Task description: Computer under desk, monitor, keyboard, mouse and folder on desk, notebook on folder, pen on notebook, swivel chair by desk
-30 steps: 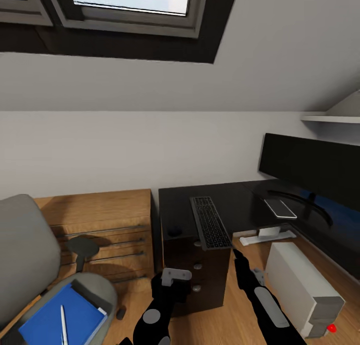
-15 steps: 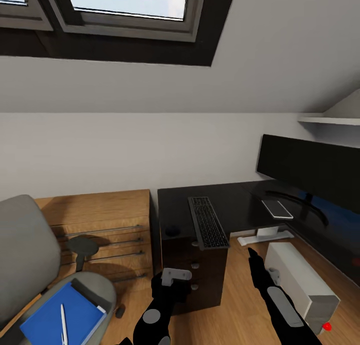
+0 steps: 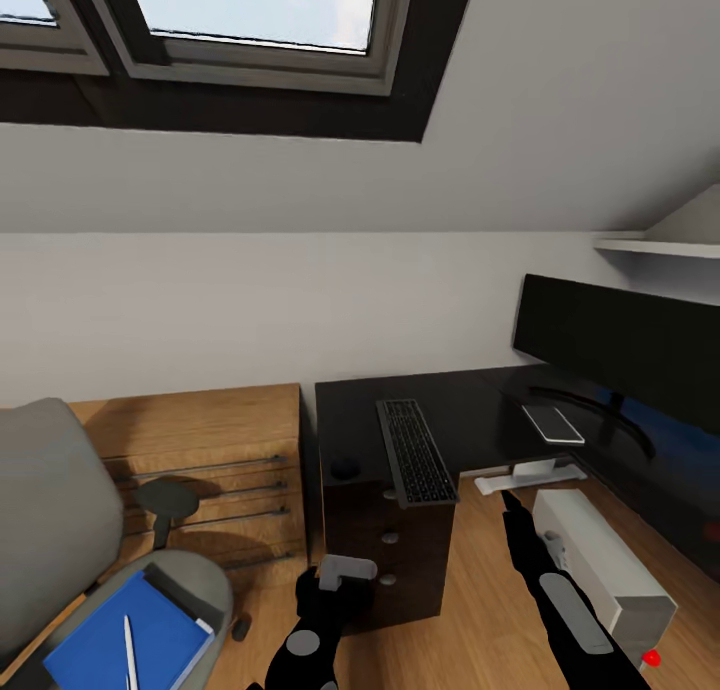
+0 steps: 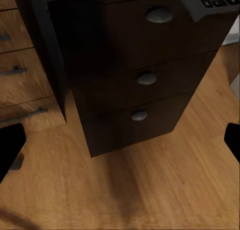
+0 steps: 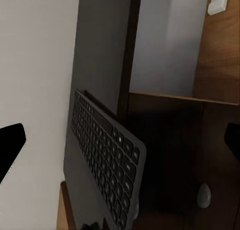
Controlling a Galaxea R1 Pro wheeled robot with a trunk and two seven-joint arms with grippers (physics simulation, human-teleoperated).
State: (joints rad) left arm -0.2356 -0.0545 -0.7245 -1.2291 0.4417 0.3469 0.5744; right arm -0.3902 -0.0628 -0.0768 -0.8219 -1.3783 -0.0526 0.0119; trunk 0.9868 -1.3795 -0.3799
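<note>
The black desk [image 3: 450, 405] carries the keyboard [image 3: 413, 452], whose near end juts past the desk's front edge over the drawer unit [image 4: 135, 75]. Left of it lies the small mouse [image 3: 345, 466]. The monitor [image 3: 625, 342] stands at the right. The computer [image 3: 598, 560] lies on the floor beside the drawers. On the swivel chair [image 3: 45, 520] rests the blue folder [image 3: 120, 642] with the pen [image 3: 130, 654] on top. My left gripper [image 3: 335, 585] [image 4: 120, 145] hangs open before the drawers. My right gripper [image 3: 515, 515] [image 5: 120, 142] is open, facing the keyboard [image 5: 102, 165].
A flat dark rectangle with a pale rim [image 3: 553, 423], maybe the notebook, lies on the desk below the monitor. A low wooden drawer cabinet [image 3: 200, 460] stands between chair and desk. A white shelf [image 3: 655, 242] hangs at the right. A white desk foot [image 3: 530, 472] lies on the plank floor.
My right arm has shifted slightly right. The left gripper sank slightly. The view shifted a little.
</note>
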